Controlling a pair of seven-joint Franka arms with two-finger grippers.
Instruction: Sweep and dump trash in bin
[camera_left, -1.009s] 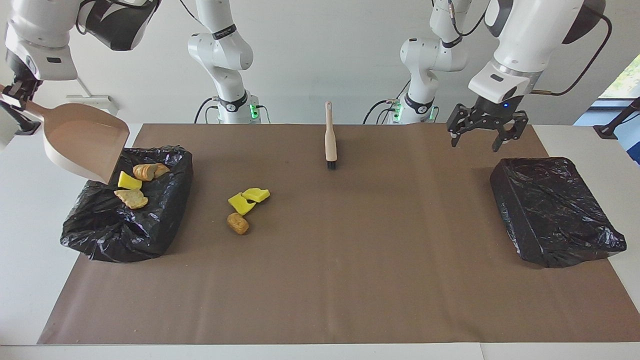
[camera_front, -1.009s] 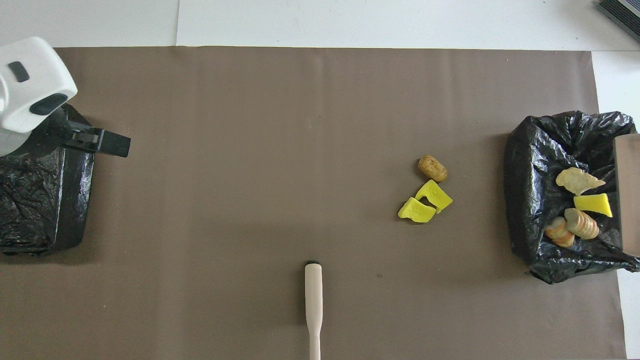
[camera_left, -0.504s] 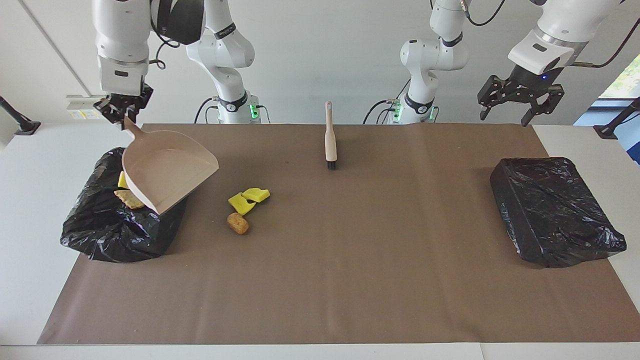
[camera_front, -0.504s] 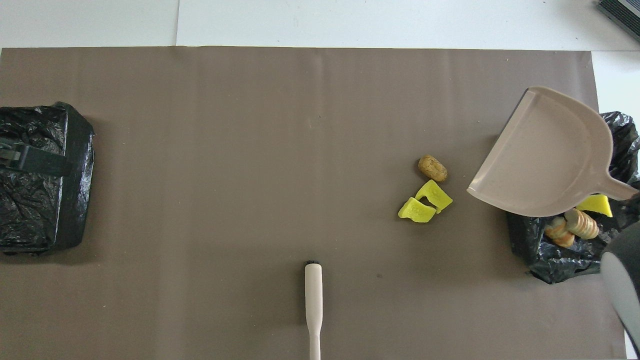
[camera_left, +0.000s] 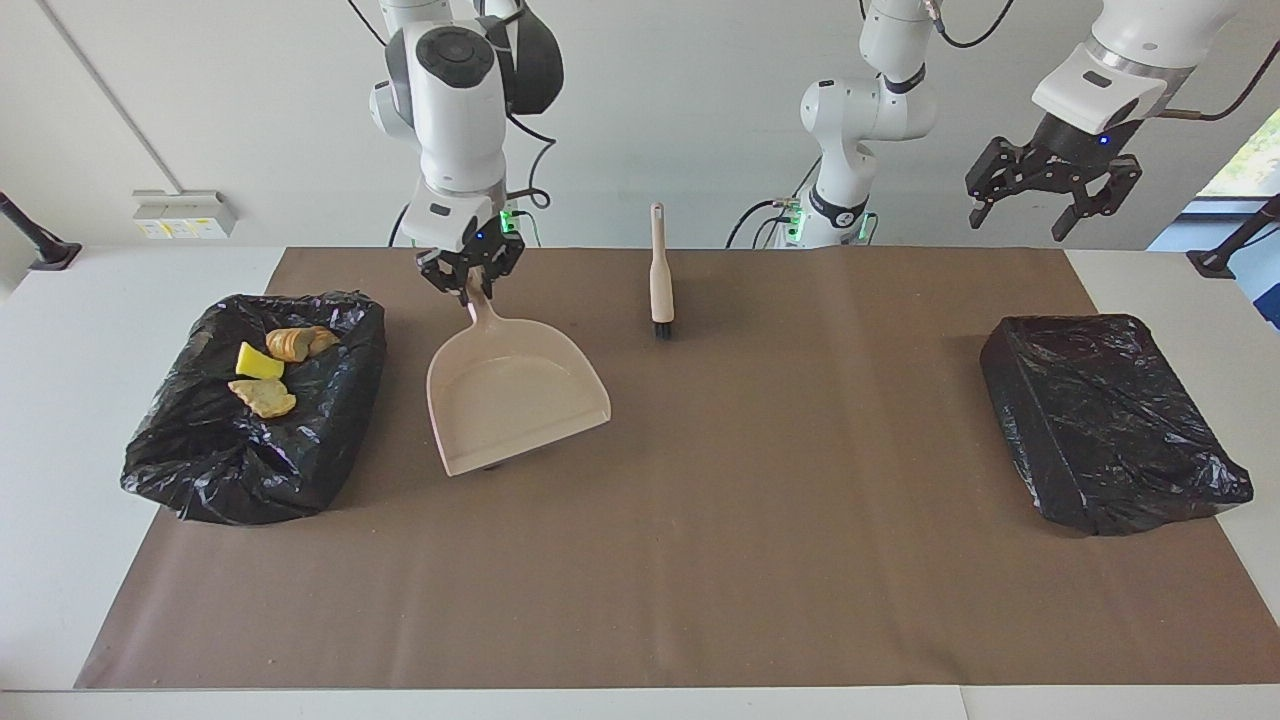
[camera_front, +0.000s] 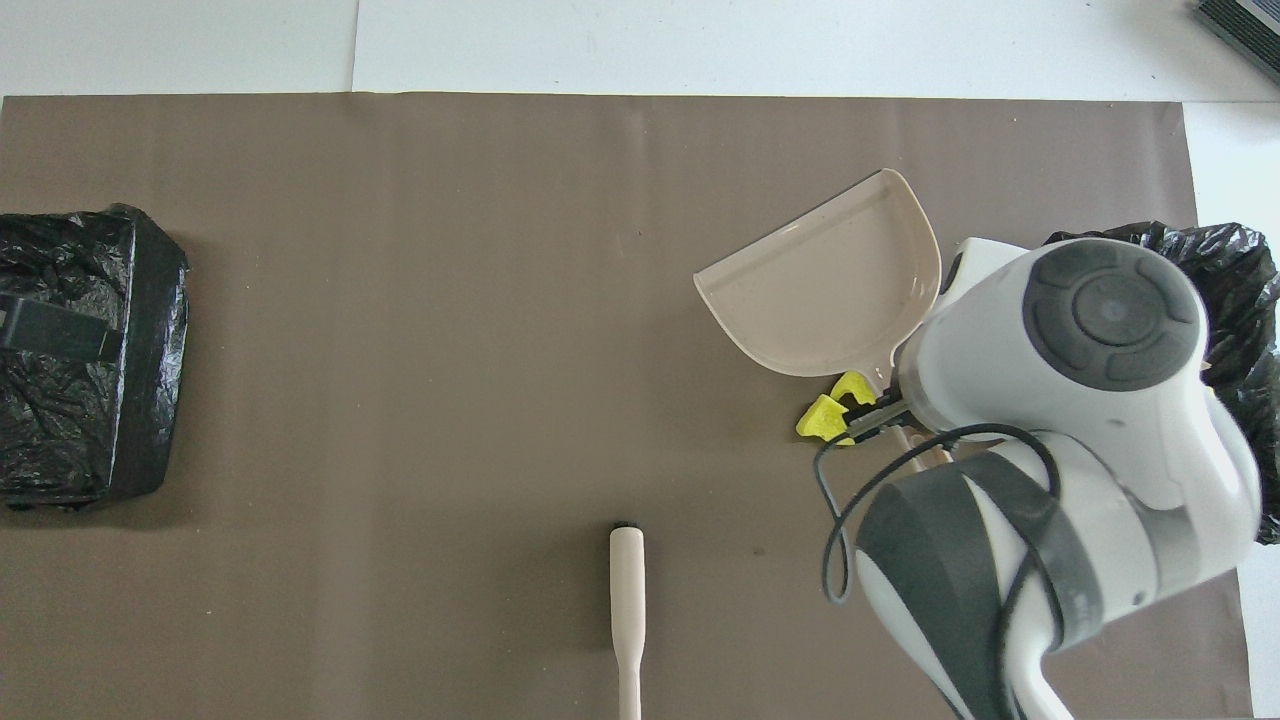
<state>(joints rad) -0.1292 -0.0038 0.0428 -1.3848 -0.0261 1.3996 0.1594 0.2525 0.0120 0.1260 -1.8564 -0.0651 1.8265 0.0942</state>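
Brown table covering (camera_left: 700, 520) carries a brush (camera_left: 660, 275) beside the dustpan (camera_left: 510, 400), pinched by right fingers (camera_left: 470, 285); left fingers (camera_left: 1050, 205) spread.

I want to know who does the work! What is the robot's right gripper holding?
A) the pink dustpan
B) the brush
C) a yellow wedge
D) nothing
A: the right gripper is shut on the handle of the dustpan, which hangs over the brown mat, while the brush lies untouched nearer to the robots.
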